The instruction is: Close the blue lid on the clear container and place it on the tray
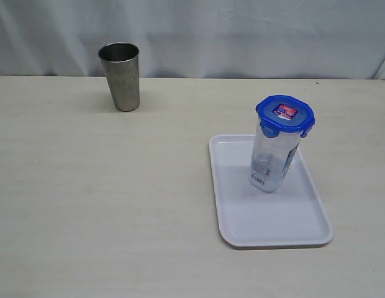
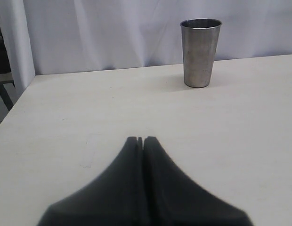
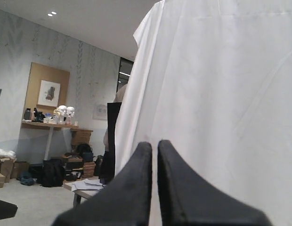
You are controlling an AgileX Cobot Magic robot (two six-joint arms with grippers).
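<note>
– Right, exterior view first: where's the steel cup?
– I see the steel cup (image 1: 120, 76) upright on the pale tabletop (image 1: 87, 198), close to the white cloth (image 1: 242, 31) hanging at the back. I'll place everything off that cup.
– And the task items?
– The tray (image 1: 285, 230) lies flat, well apart from the cup, off to its right and nearer the camera. The clear container (image 1: 273, 164) stands on the tray, toward the end closer to the cup, with its barcode label low on the wall. The blue lid (image 1: 285, 115) sits on top of the container, sticker up. The flaps I can make out hang down over the rim.
– Left wrist view?
– My left end effector (image 2: 140, 140) has its jaws pressed together with nothing between them, over bare tabletop. The steel cup (image 2: 199, 52) stands ahead of it, well apart, and the white cloth hangs just behind the cup.
– Right wrist view?
– My right end effector (image 3: 154, 147) is closed too, tips nearly touching, gripping nothing. It faces the white cloth (image 3: 221, 94). Past the cloth's edge I see a room with a shelf (image 3: 52, 123) and a framed picture (image 3: 49, 92) above it. From this view I can't tell where this end effector sits relative to the cup.
</note>
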